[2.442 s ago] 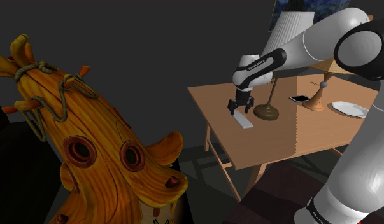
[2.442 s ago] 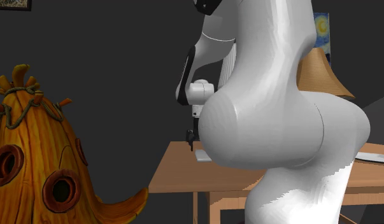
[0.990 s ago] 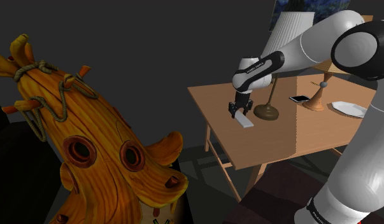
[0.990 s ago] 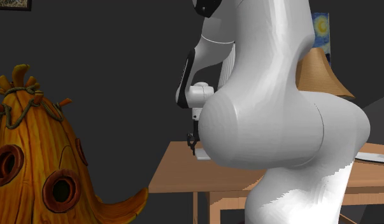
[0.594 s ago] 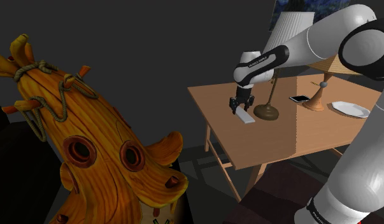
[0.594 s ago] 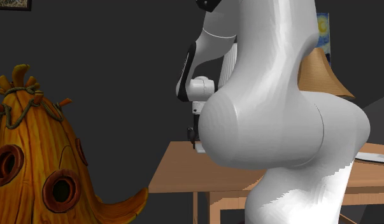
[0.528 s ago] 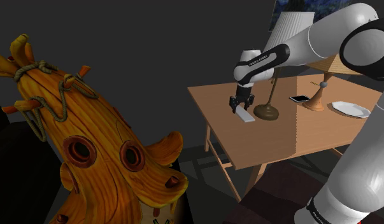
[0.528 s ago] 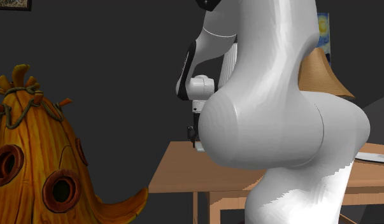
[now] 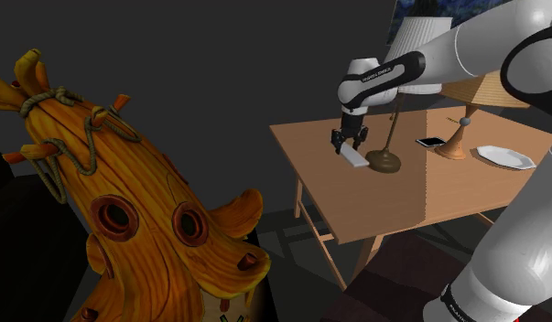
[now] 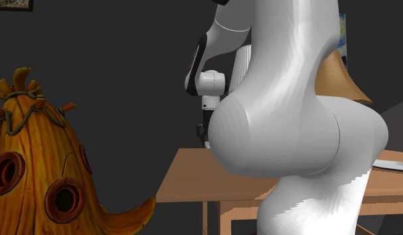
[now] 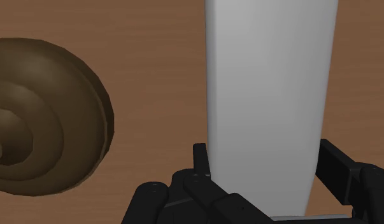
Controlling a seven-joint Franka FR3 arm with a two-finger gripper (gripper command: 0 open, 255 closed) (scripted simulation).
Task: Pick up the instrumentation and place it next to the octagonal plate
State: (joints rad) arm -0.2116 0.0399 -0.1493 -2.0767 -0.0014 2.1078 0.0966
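Above the wooden table, toward its end at the shoulder view's left, the white Franka arm's black gripper holds the instrumentation. It is drawn as a plain white flat slab, and in the wrist view the two fingers are clamped on its long sides near one end. The slab hangs slanted from the gripper, just beside the round brown lamp base. It appears to be a little off the tabletop, though the gap beneath it is hard to read. The octagonal plate, white, sits well apart at the table's opposite end, toward the shoulder view's right. A phone and a turned wooden stand lie between the plate and the lamp base. A large carved orange figure stands on the floor off the table. By the look of it, the pick-up is done or nearly so, and the carry is the step in hand. The next move would call for enough height to clear the lamp stem, the phone and the wooden stand. It would then need a sweep across the table and a set-down on bare wood just beside the plate, not on it. The grip must be firm, since a slab gripped near one end could swing.
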